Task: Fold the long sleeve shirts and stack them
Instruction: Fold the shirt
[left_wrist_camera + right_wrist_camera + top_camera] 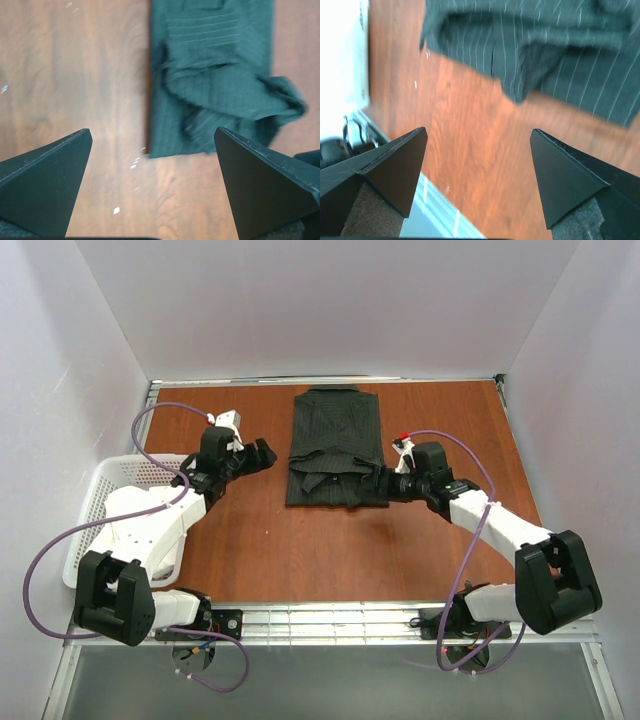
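shirt (335, 450) lies on the table (250, 540), a narrow strip (sleeves bunched on top). my left gripper (265, 454) and right gripper (386, 482) flank it, wide open and empty; next i'd pinch the near hem for the cross fold.

You see dark pinstriped cloth shirt (335, 440): matt | reddish-brown wood-grain table (300, 545): smooth, faint sheen | white plastic lattice basket (95, 490)

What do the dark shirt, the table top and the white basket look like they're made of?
Shirt: soft woven cloth, matte, with fine pale pinstripes; it creases and folds limply.
Table top: reddish-brown wood grain, smooth with a slight sheen, possibly laminate rather than solid wood.
Basket: probably moulded plastic, white, with a perforated lattice wall.
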{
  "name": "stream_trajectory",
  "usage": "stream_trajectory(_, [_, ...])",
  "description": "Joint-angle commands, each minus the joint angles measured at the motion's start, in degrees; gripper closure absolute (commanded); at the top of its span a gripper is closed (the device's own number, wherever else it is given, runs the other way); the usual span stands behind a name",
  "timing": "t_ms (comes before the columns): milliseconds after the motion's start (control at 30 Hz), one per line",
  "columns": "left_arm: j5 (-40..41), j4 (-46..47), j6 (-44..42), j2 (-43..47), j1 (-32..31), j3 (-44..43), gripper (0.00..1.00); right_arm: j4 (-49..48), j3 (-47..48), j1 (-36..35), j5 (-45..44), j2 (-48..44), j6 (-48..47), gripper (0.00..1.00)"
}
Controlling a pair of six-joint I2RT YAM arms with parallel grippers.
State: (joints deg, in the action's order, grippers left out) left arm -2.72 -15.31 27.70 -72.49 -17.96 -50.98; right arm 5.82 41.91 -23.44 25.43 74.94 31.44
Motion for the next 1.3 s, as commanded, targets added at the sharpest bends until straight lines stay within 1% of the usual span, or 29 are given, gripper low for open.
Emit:
stream_trajectory(0, [4.4,1.3,-2.0,3.2,0.3,2.2,0.06,-12.3,-1.3,-0.7,-4.9,2.4,6.3,0.22])
stream_trajectory(133, [3.1,1.5,-1.4,2.8,0.4,1.9,0.06,-13.6,0.7,-1.4,-7.1,6.8,7.6,0.22])
stream_trajectory(300, [2.8,1.5,-1.4,3.0,0.5,2.0,0.06,-15.3,5.5,-1.6,-7.3,12.9,9.2,0.22])
stream_trajectory(467, [5.4,1.1,-2.5,4.4,0.5,2.6,0.07,-15.8,12.3,-1.5,-6.4,19.9,9.7,0.22])
stream_trajectory(600, [6.0,1.0,-2.7,4.5,0.5,2.7,0.07,-16.0,19.8,0.4,-6.1,24.0,11.7,0.23])
stream_trajectory(700, [6.0,0.9,-2.5,4.4,0.5,2.7,0.07,-17.9,23.7,2.6,-4.4,27.6,14.6,0.23])
stream_trajectory(867, [5.1,0.9,-2.1,3.9,0.5,2.7,0.07,-20.3,30.3,5.4,-2.2,33.2,16.8,0.22])
stream_trajectory(967, [5.0,0.8,-2.0,3.8,0.5,2.8,0.07,-20.4,33.6,6.5,-1.2,34.7,16.3,0.21])
stream_trajectory(1067, [5.1,0.8,-2.0,3.9,0.5,2.8,0.07,-20.3,34.6,6.7,0.8,33.6,13.4,0.21])
stream_trajectory(1233, [5.0,0.8,-1.8,4.0,0.5,2.7,0.07,-19.9,31.4,6.0,5.2,29.3,7.8,0.23])
stream_trajectory(1267, [5.0,0.7,-1.8,4.0,0.5,2.7,0.07,-19.6,30.0,5.1,6.3,27.7,3.7,0.25])
